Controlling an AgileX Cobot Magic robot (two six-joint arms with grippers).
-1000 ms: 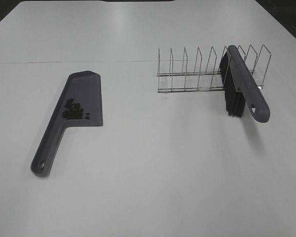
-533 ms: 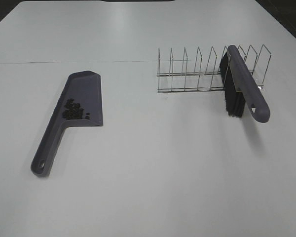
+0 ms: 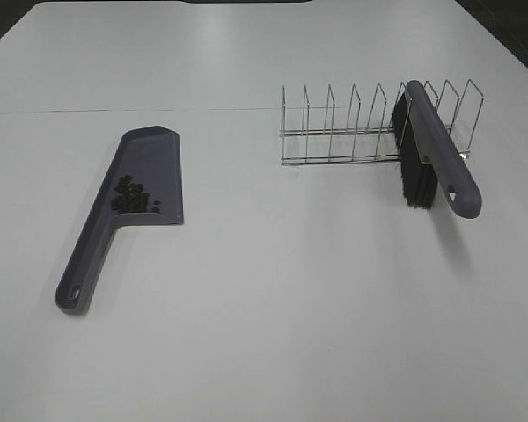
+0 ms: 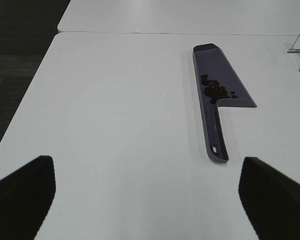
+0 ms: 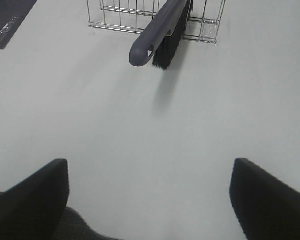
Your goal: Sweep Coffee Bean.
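The coffee beans (image 3: 132,195) lie in a small dark cluster inside the purple dustpan (image 3: 150,163), near where the pan meets its handle. The dustpan lies flat on the white table at the left. The purple brush (image 3: 440,158) with black bristles rests in the wire rack (image 3: 352,132) at the right, its handle end sticking out toward the front. Neither gripper shows in the exterior view. In the left wrist view my left gripper (image 4: 146,165) is open and empty, well short of the dustpan (image 4: 225,82) and beans (image 4: 216,91). My right gripper (image 5: 149,167) is open and empty, short of the brush (image 5: 157,30).
The table (image 3: 290,290) is white, with a seam line across the back. A dark floor (image 4: 15,60) lies beyond the table's left edge. The rack (image 5: 115,12) stands behind the brush in the right wrist view, and a dustpan corner (image 5: 10,12) shows there too.
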